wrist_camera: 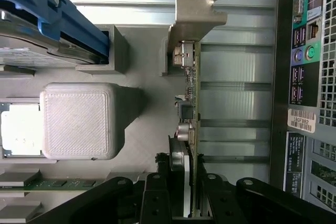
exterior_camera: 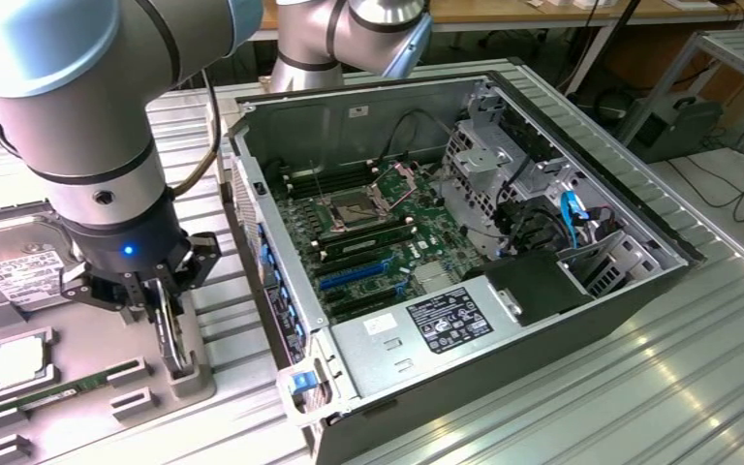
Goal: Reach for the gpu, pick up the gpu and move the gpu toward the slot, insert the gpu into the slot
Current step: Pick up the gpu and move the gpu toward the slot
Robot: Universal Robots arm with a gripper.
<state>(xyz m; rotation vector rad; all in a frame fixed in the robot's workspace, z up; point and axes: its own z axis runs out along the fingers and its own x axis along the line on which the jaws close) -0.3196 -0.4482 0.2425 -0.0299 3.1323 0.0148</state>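
Observation:
The gpu (exterior_camera: 179,351) stands on edge in a grey holder (exterior_camera: 198,386) on the exterior view's left, outside the computer case. My gripper (exterior_camera: 170,315) has come down over its top edge, with a finger on each side. In the wrist view the gpu (wrist_camera: 192,90) runs edge-on away from the camera to its silver bracket (wrist_camera: 195,17). The gripper (wrist_camera: 184,192) is shut on the gpu, and its black fingers (wrist_camera: 157,190) press the near end. The blue slot (exterior_camera: 353,276) lies on the green motherboard (exterior_camera: 386,247) inside the open case, with nothing in it.
The open case (exterior_camera: 631,208) fills the middle, its wall close beside the holder. A hard drive (exterior_camera: 23,266), a processor (exterior_camera: 16,358) and a green memory stick (exterior_camera: 49,392) lie on the grey fixture. The wrist view has a grey block (wrist_camera: 79,121) and the case's rear ports (wrist_camera: 304,51).

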